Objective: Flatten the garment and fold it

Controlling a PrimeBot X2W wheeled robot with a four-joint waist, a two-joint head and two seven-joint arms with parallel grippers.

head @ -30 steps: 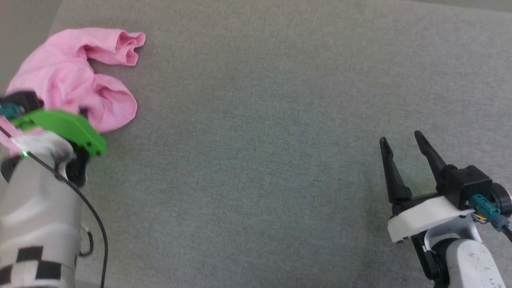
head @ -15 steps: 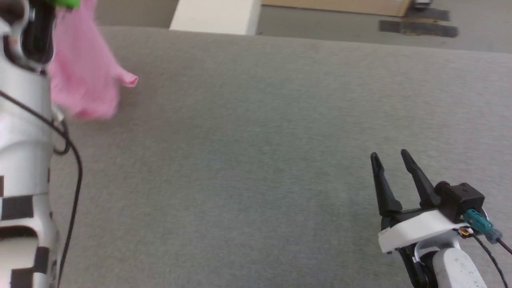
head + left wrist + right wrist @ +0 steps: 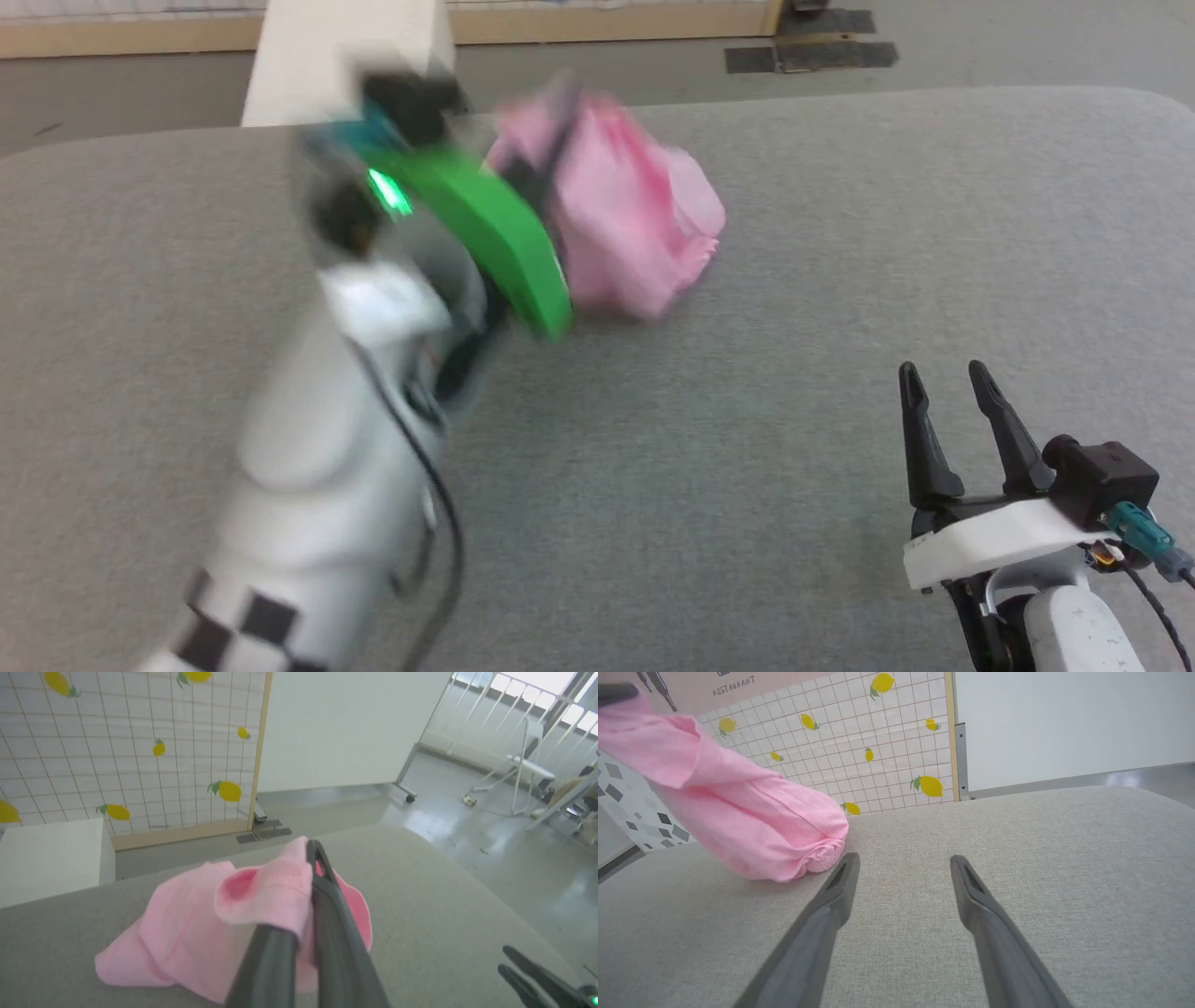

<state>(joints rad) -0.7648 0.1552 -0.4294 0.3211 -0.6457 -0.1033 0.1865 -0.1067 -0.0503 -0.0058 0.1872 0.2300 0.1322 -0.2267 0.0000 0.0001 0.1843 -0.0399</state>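
Hauling the balled-up garment (image 3: 635,224), upper centre, clamping it in the left gripper (image 3: 312,851). Holding the right gripper (image 3: 941,373) spread wide, lower right. Probably needing laying flat next.

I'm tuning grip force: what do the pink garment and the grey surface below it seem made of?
The crumpled light-pink garment looks like thin, soft knit cloth, matt: it sags in loose folds, with a gathered edge. The grey table top seems covered in coarse woven fabric, matt, its speckled weave visible.
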